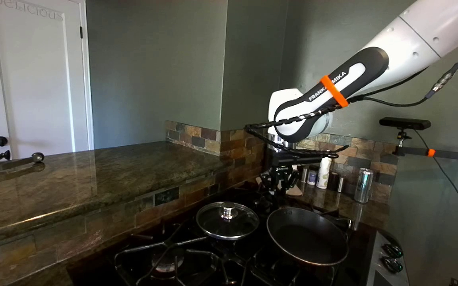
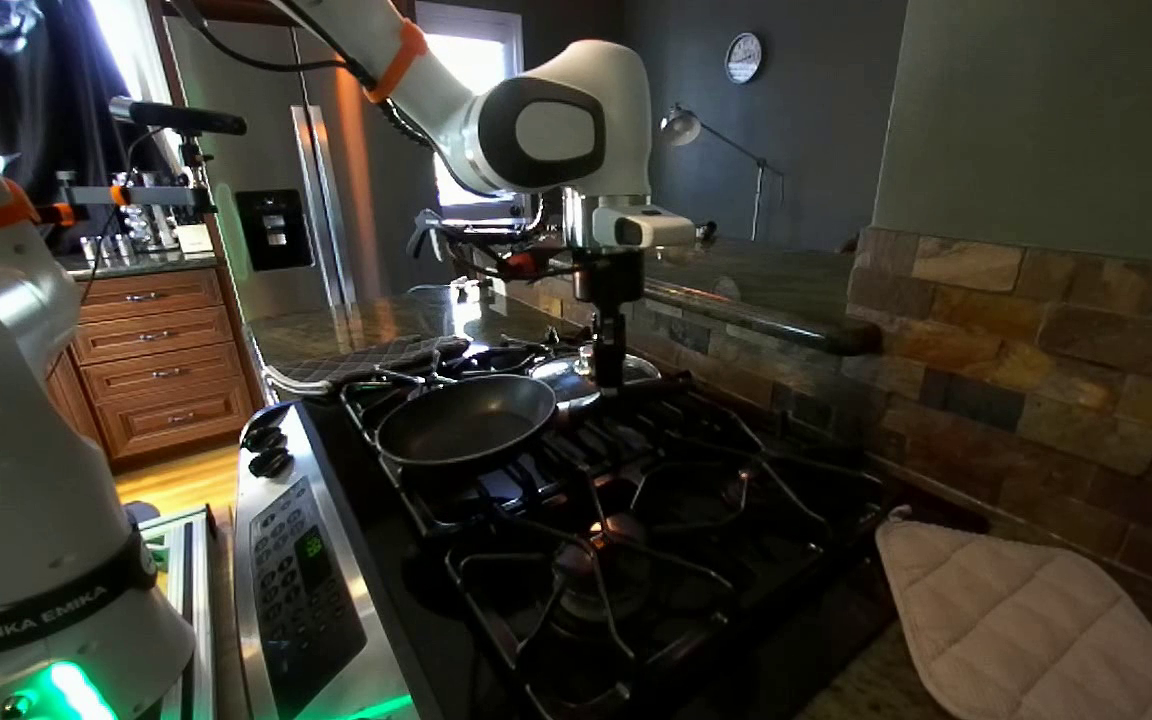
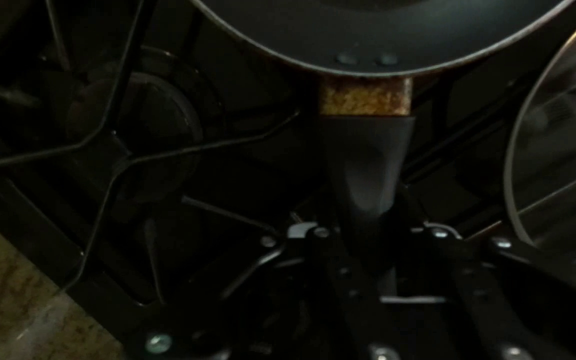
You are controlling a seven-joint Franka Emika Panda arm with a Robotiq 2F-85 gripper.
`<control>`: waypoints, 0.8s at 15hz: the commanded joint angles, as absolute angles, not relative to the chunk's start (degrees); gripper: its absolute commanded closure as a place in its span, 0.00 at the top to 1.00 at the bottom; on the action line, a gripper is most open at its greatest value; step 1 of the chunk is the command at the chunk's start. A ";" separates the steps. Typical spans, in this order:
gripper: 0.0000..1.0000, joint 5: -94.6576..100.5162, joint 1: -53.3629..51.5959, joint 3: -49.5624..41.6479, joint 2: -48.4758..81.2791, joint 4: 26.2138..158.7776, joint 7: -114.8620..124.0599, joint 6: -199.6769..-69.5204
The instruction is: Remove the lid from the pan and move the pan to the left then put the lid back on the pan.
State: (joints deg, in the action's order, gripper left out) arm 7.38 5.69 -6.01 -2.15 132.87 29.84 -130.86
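The dark pan (image 1: pixel 307 236) is over the stove grates, and it also shows in an exterior view (image 2: pixel 468 422). Its rim looks slightly tilted; I cannot tell whether it is raised. The glass lid (image 1: pixel 228 225) with its silvery rim and knob lies on the stove beside the pan, off it. It is partly behind my gripper in an exterior view (image 2: pixel 561 376), and its edge shows in the wrist view (image 3: pixel 568 160). My gripper (image 3: pixel 378 235) has its fingers close on both sides of the pan's black handle (image 3: pixel 368 155) and looks shut on it, though this area is very dark.
Black grates (image 2: pixel 596 550) with several burners cover the stove. A raised stone counter (image 1: pixel 94 178) and tiled wall run along one side. A pale pot holder (image 2: pixel 1036 610) lies beside the stove. Steel canisters (image 1: pixel 363 185) and bottles stand near the wall. Control knobs (image 1: pixel 392 256) line the front.
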 commanded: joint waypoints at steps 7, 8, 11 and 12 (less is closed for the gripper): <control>0.07 5.35 5.92 -2.95 -10.85 141.85 51.45 -128.41; 0.07 5.49 5.85 -2.57 -11.40 142.32 53.02 -128.28; 0.30 6.66 6.18 -2.57 -9.25 141.13 51.99 -129.93; 0.30 6.66 6.18 -2.36 -9.61 141.46 52.67 -129.93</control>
